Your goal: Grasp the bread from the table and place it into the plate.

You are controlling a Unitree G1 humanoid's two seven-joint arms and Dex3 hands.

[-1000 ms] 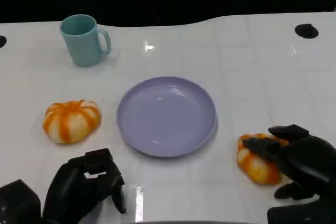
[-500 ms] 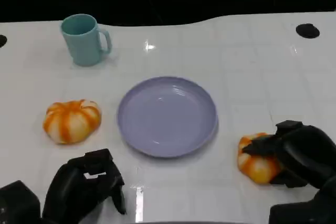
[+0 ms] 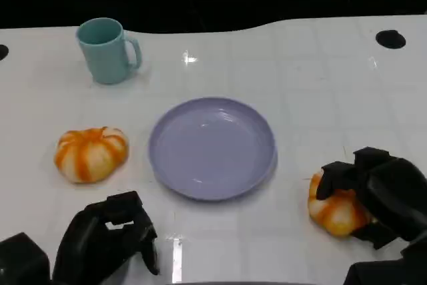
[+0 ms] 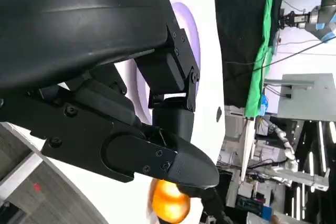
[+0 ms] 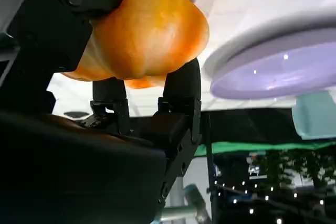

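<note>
**On the white table, bread in hand**

Right of the lavender plate, the orange bread sits gripped by the right hand, fingers wrapped around it. Opposite, the left hand rests, fingers curled on nothing, near a second bread and a teal mug.

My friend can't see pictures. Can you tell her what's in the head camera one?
The robot's right hand grips an orange bread beside an empty purple plate. Another orange bread and a teal mug sit on the white table.
</note>
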